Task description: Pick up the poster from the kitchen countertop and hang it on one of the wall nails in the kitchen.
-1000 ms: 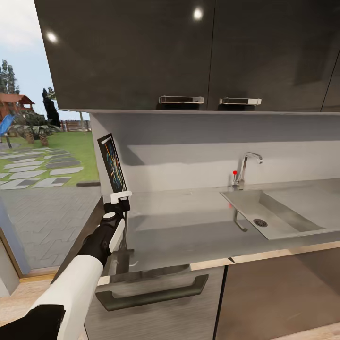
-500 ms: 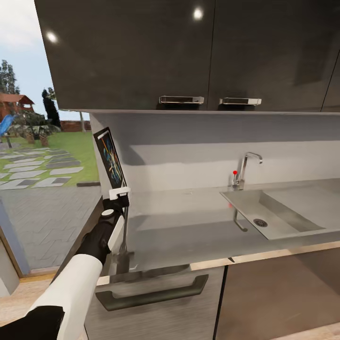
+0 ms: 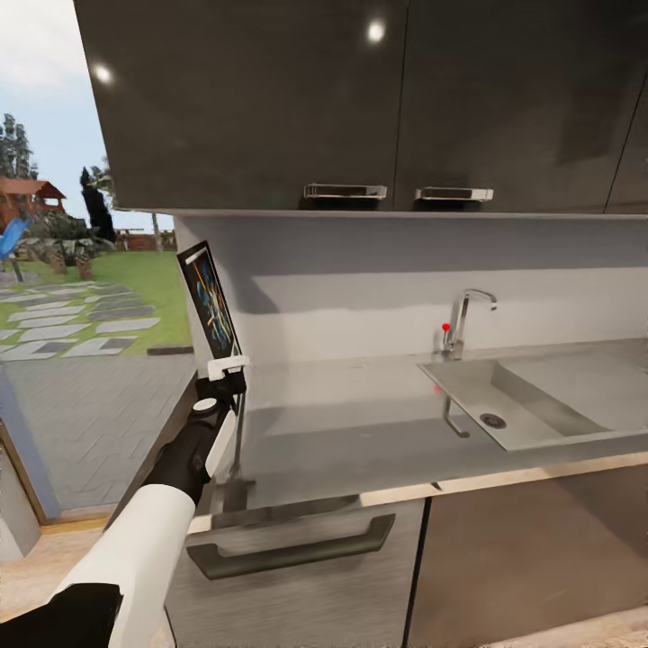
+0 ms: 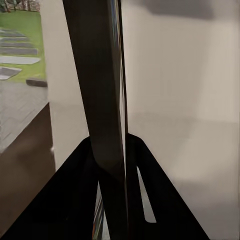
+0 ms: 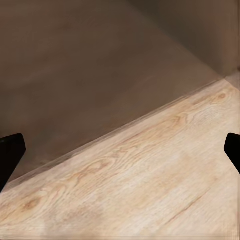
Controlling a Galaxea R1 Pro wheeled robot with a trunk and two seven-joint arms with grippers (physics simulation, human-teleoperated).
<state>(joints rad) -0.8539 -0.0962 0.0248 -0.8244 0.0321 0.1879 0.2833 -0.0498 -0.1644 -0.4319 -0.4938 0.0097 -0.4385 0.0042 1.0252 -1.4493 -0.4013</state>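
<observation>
The poster [image 3: 210, 301], black-framed with colourful figures on dark blue, stands upright and edge-on above the left end of the kitchen countertop [image 3: 360, 423]. My left gripper [image 3: 228, 367] is shut on its lower edge. In the left wrist view the poster [image 4: 102, 100] runs as a dark strip between the two black fingers [image 4: 75, 200]. My right gripper [image 5: 120, 150] hangs open over a wooden floor [image 5: 150, 185], its black fingertips [image 5: 10, 152] at the two sides of the right wrist view. No wall nail can be made out.
Dark wall cabinets [image 3: 360, 99] with chrome handles hang over the worktop. A sink [image 3: 513, 405] and a curved faucet [image 3: 463, 319] lie to the right. Below are cabinet fronts with a long handle [image 3: 288, 544]. A glass opening onto a garden [image 3: 81, 306] is at left.
My left arm has lifted the poster a little higher and slightly leftward. The head view has shifted a bit, so the cabinets and sink sit slightly elsewhere in the picture.
</observation>
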